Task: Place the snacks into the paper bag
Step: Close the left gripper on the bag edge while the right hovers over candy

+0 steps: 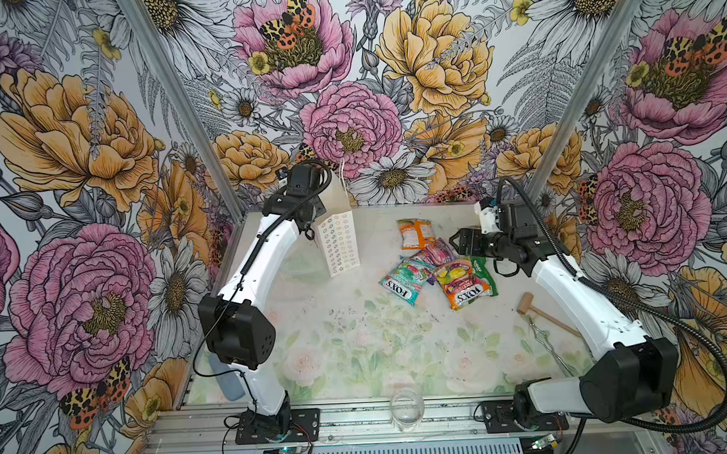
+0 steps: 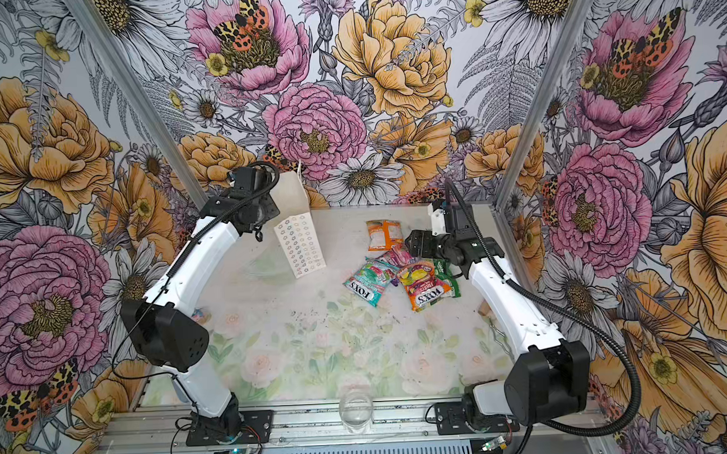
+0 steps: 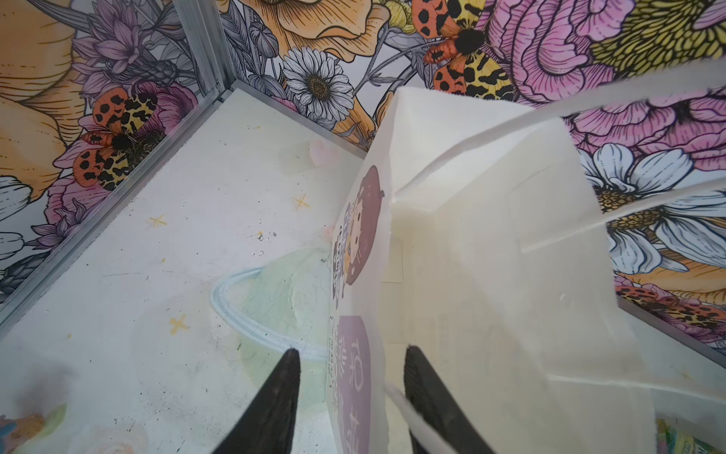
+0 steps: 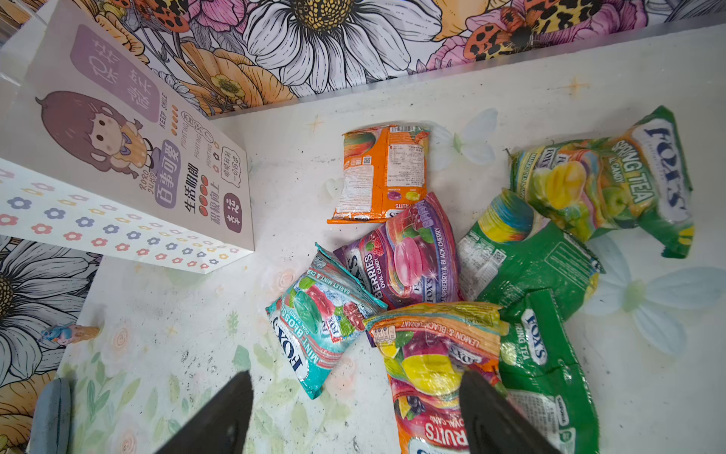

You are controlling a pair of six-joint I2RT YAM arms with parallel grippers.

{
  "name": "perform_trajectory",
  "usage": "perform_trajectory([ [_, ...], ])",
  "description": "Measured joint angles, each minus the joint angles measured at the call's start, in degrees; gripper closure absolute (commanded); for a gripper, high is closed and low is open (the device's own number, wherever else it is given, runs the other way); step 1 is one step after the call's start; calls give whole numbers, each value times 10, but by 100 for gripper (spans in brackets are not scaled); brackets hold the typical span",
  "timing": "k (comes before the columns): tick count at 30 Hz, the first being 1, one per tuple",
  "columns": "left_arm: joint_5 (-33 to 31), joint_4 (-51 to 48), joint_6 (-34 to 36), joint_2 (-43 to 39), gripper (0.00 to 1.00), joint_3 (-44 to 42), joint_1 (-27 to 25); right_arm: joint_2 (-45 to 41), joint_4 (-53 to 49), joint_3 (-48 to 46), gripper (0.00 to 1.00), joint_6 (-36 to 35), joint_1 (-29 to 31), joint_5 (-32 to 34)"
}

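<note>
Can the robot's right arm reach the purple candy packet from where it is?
Probably yes. The right gripper hangs open close to the purple packet, which lies mostly bare; only the teal packet and the orange Fruits packet overlap one end.

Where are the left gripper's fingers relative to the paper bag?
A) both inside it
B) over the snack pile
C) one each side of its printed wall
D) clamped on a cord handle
C: the left wrist view shows the left gripper open, the printed wall of the paper bag standing between its fingers.
</note>
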Motion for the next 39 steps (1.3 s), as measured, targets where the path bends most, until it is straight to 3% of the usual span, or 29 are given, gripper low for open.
perform_trajectory([
  [14, 0, 0, 0, 14, 56, 0, 0, 0, 0, 0, 16, 0, 0, 0],
  [28, 0, 0, 0, 45, 67, 2, 0, 0, 0, 0, 16, 0, 0, 0],
  [39, 0, 0, 0, 44, 62, 2, 0, 0, 1, -1, 16, 0, 0, 0],
])
